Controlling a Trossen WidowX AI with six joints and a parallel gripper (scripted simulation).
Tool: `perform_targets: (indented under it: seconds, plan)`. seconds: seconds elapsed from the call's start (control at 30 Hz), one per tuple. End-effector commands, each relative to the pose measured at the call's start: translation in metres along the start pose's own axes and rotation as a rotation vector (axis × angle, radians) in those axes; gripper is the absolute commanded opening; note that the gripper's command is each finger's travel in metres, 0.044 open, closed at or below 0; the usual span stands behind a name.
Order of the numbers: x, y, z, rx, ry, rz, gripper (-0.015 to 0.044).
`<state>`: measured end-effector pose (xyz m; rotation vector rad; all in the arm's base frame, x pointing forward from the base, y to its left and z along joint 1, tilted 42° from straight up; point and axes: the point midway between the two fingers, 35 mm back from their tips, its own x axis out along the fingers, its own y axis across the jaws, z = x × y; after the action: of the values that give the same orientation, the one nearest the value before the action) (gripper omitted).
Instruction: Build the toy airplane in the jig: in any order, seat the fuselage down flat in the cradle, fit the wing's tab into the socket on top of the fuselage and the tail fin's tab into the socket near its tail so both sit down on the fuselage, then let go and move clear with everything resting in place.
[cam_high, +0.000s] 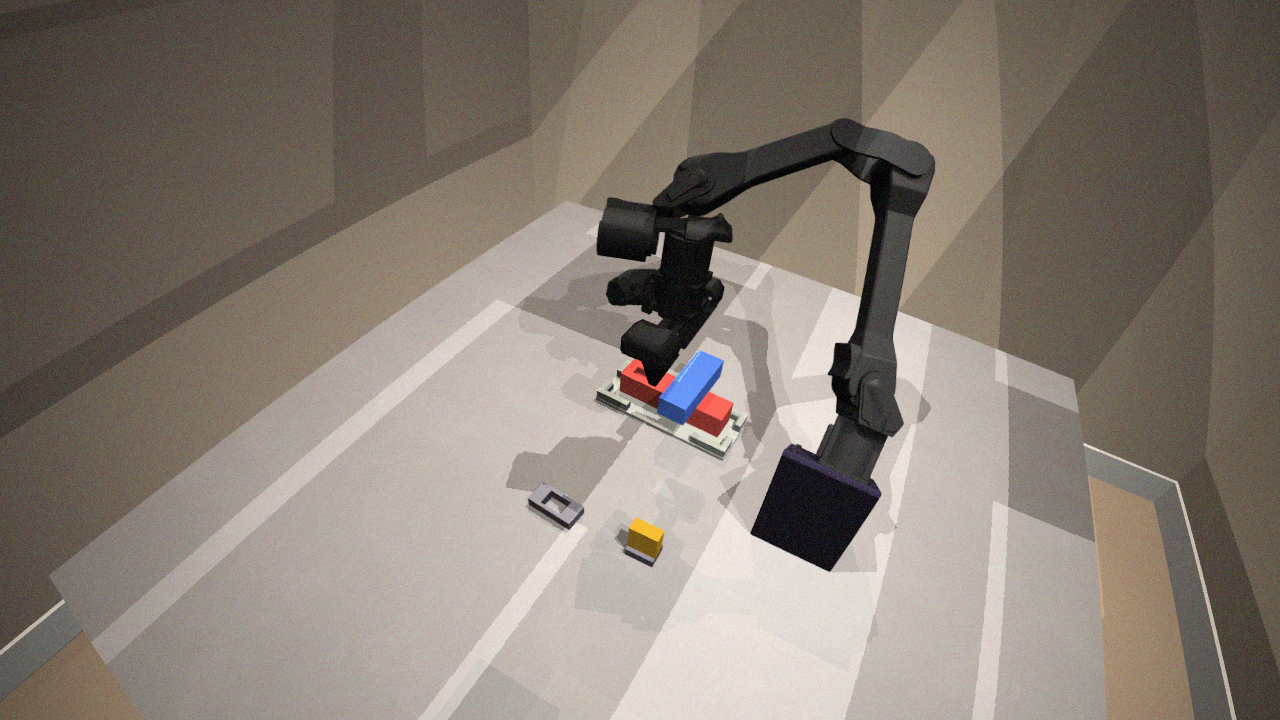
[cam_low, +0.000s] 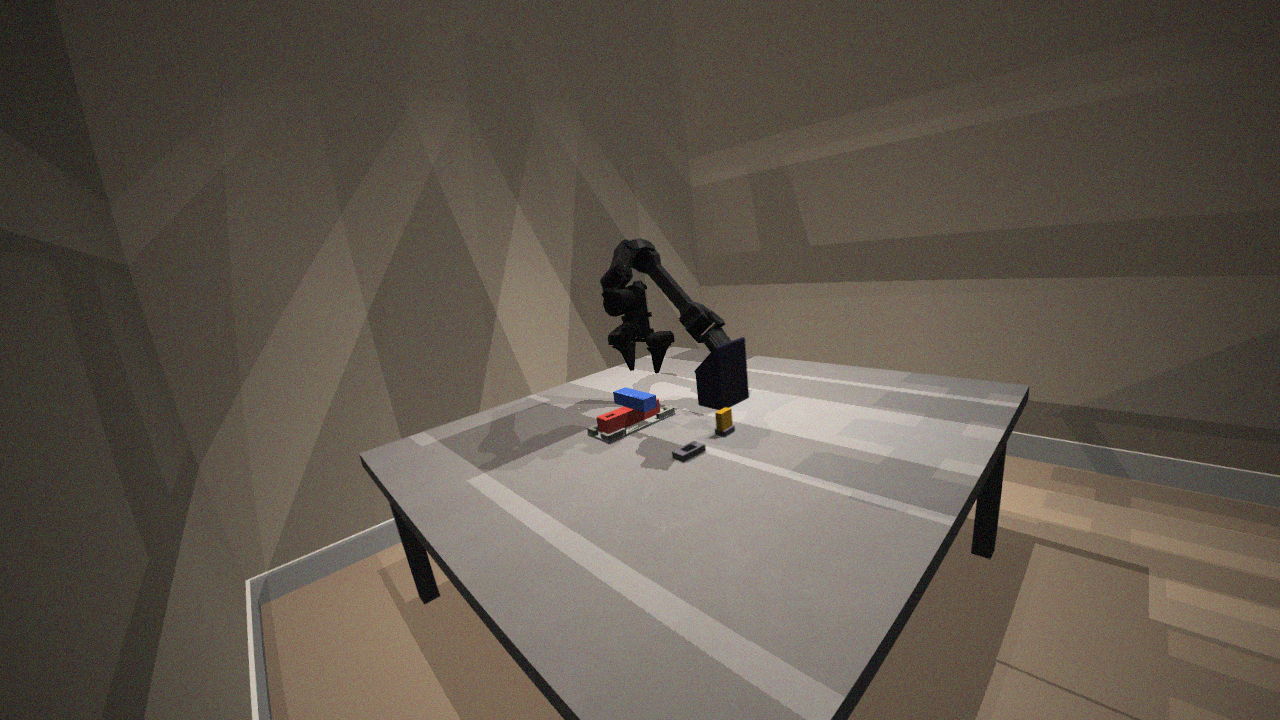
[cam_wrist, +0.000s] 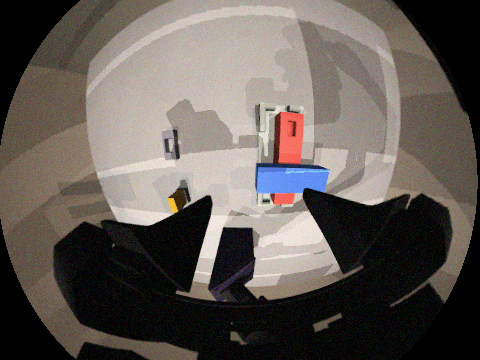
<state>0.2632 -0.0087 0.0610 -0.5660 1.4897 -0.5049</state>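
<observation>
The red fuselage (cam_high: 713, 415) (cam_low: 613, 420) (cam_wrist: 289, 147) lies in the pale cradle (cam_high: 723, 445) (cam_wrist: 261, 120). The blue wing (cam_high: 691, 389) (cam_low: 634, 399) (cam_wrist: 292, 181) lies across its top; its tab is hidden beneath. The socket near the fuselage's tail (cam_wrist: 292, 129) shows empty. The yellow tail fin (cam_high: 645, 537) (cam_low: 723, 419) (cam_wrist: 175, 202) stands upright in a small dark holder (cam_high: 642, 556) (cam_low: 725, 431), away from the fuselage. My gripper (cam_low: 644, 369) (cam_wrist: 259, 196) is open and empty, above the fuselage and wing, touching neither. In the top view its far finger is mostly hidden.
An empty grey holder (cam_high: 570, 513) (cam_low: 684, 455) (cam_wrist: 171, 156) with a rectangular opening lies near the tail fin. The arm's dark base block (cam_high: 814, 505) (cam_low: 721, 376) (cam_wrist: 236, 250) stands on the table beyond the cradle's nose end.
</observation>
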Motion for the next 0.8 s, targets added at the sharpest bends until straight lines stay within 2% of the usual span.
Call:
perform_targets:
  seconds: [0.0, 0.27, 0.47, 0.6, 0.77]
  plan:
    - [-0.001, 0.070, -0.008, -0.020, 0.007, 0.020, 0.0440]
    - [0.010, 0.184, -0.067, -0.009, 0.020, -0.023, 0.0440]
    - [0.015, 0.187, -0.070, -0.008, 0.019, -0.026, 0.0440]
    - [0.066, 0.185, -0.071, -0.007, 0.019, -0.028, 0.0440]
    - [0.070, 0.185, -0.071, -0.007, 0.019, -0.029, 0.0440]
